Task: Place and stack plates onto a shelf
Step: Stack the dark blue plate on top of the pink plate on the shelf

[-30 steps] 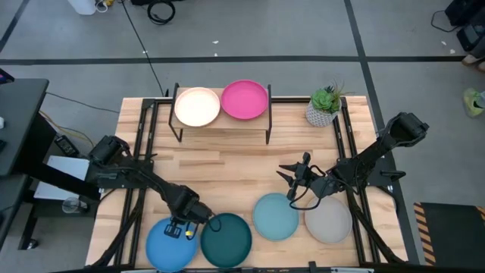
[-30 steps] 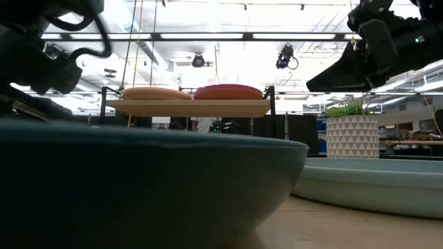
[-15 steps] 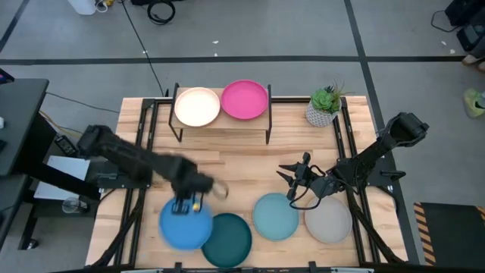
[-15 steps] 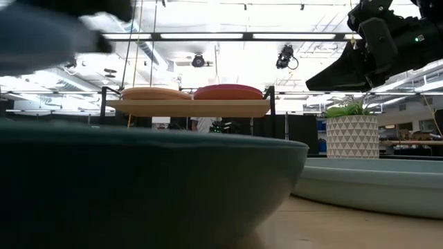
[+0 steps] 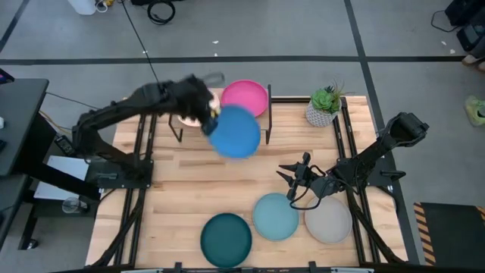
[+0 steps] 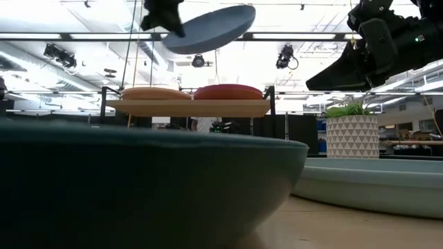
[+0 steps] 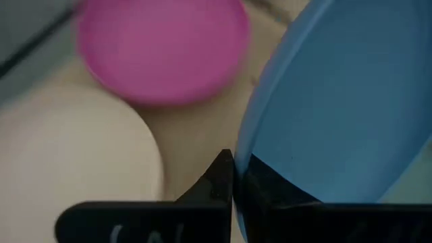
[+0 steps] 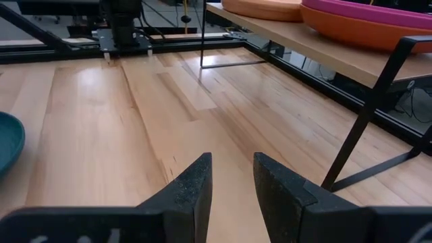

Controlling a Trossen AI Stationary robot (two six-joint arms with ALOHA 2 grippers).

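Note:
My left gripper [image 5: 206,117] is shut on the blue plate [image 5: 235,131], held high above the shelf [image 5: 221,121], between the cream plate [image 5: 191,105] and the pink plate [image 5: 246,94]. In the right wrist view those two lie on the shelf top. The dark teal plate [image 5: 226,237], light blue plate [image 5: 275,216] and grey plate [image 5: 328,220] rest flat near the table's near edge. My right gripper [image 5: 292,176] hovers open above the table, just beyond the light blue plate. My left gripper pinches the blue plate's rim [image 7: 244,158] between its two fingers, one finger [image 7: 217,177] on the outer side and the other on the hollow side. It holds the rim on the plate's left side. The plate [image 6: 208,28] is lifted clear and tilted, its free side higher.
A potted plant [image 5: 324,106] stands at the far right corner beside the shelf. Bare wooden tabletop [image 5: 227,178] lies between the shelf and the near row of plates. Black arm frames run along both table sides.
My left gripper has carried the blue plate from the near left corner, beside the dark teal plate, up and toward the far edge. The plate is now lifted clear and tilted above the shelf. My right arm has kept still.

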